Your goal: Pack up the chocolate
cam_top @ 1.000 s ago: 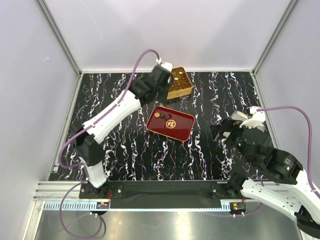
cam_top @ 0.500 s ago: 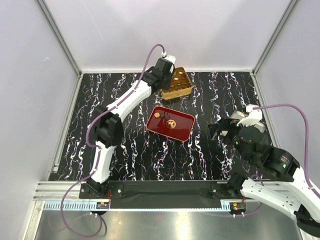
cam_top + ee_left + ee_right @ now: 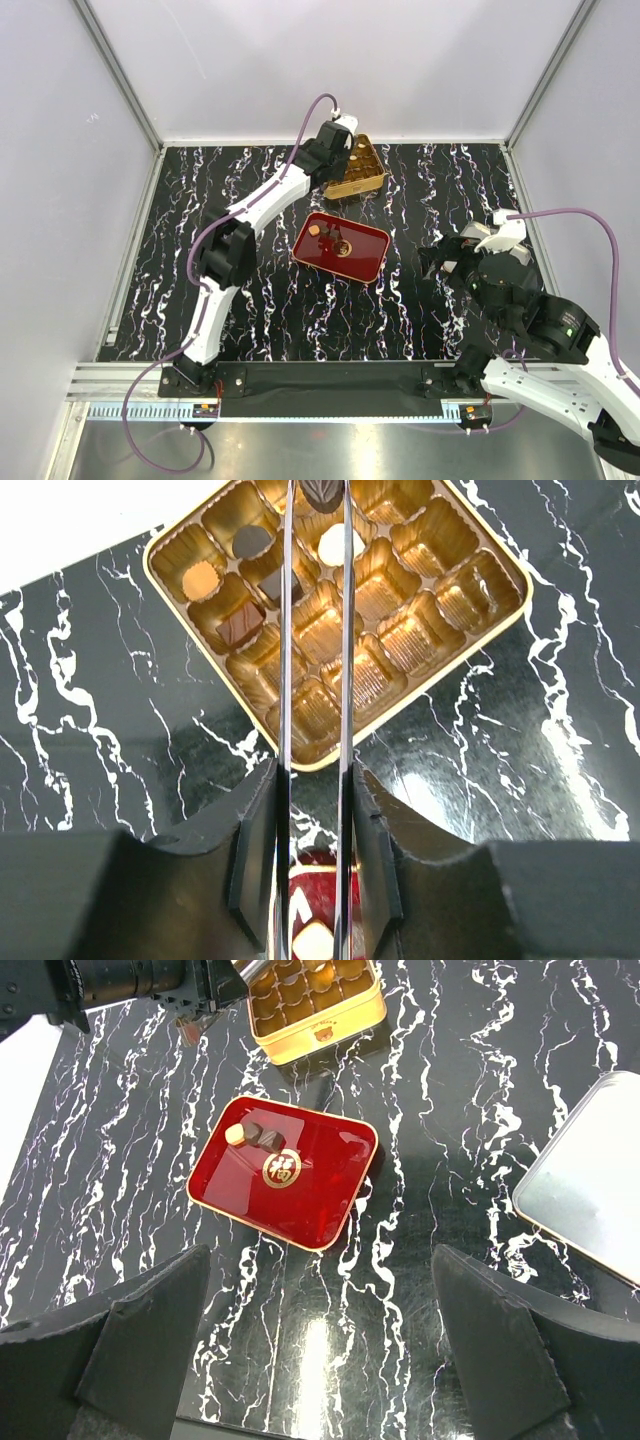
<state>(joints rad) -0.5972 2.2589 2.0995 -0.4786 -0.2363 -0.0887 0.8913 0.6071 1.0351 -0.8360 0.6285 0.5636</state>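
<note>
My left gripper (image 3: 340, 150) is over the square gold tin (image 3: 360, 170), its thin blades shut on a dark chocolate piece (image 3: 320, 493) held at the tips above the tin's cells. In the left wrist view the tin (image 3: 470, 600) holds several pieces in its far-left cells: a tan round (image 3: 200, 580), a dark round (image 3: 250, 542), a brown square (image 3: 240, 625) and a cream oval (image 3: 335, 542). The glossy red tray (image 3: 300, 1195) carries a cream piece (image 3: 236, 1134) and two dark pieces (image 3: 263, 1136). My right gripper (image 3: 320, 1260) is open and empty, above the table right of the tray.
A silver lid (image 3: 590, 1190) lies on the black marbled table to the right of the tray. White walls enclose the table on three sides. The tin stands close to the back wall.
My left gripper has moved from the far edge of the red tray to over the gold tin. The right arm has shifted slightly.
</note>
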